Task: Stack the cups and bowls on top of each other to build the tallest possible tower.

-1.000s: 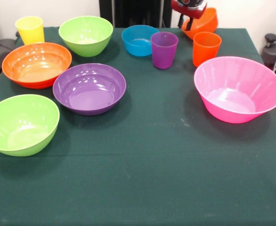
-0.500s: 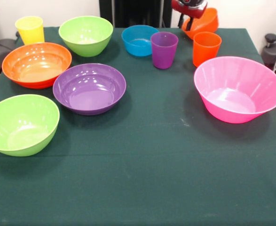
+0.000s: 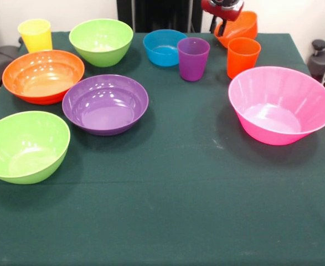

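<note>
At the far right of the table, my gripper [image 3: 222, 26] hangs from the top edge, shut on the rim of the small orange bowl [image 3: 243, 27], which tilts and sits raised behind the orange cup [image 3: 243, 56]. The purple cup [image 3: 193, 58] stands beside the small blue bowl [image 3: 162, 49]. Far left is the yellow cup [image 3: 35, 34]. A lime green bowl [image 3: 101, 41], a large orange bowl [image 3: 43, 76], a purple bowl [image 3: 105, 103] and a second lime green bowl [image 3: 25, 146] sit on the left. The large pink bowl [image 3: 280, 105] rests on the right.
A dark green cloth covers the table [image 3: 179, 210]. A black object [image 3: 324, 61] stands off the table's right edge. A dark panel [image 3: 154, 14] rises behind the far edge.
The small orange bowl has shifted slightly downward in my gripper. Everything else on the table stays where it was.
</note>
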`<state>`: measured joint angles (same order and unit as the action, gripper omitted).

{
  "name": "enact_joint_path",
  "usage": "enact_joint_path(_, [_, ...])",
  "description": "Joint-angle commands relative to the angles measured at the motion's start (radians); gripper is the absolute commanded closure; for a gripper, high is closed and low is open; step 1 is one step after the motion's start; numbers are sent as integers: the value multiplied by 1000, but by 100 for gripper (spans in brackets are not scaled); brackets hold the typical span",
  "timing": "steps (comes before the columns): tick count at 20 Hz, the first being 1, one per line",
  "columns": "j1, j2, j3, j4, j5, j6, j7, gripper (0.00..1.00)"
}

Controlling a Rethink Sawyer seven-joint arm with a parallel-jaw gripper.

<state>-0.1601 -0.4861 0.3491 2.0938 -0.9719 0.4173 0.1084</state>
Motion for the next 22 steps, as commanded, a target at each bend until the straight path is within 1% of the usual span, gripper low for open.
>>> enact_joint_path(1, [14,26,-18,-70,-27,-77,244,100])
enact_joint_path(8, [5,41,-28,-80,-29,-88,224,100])
enact_joint_path(22, [5,30,-19,-75,-24,-78,205,100])
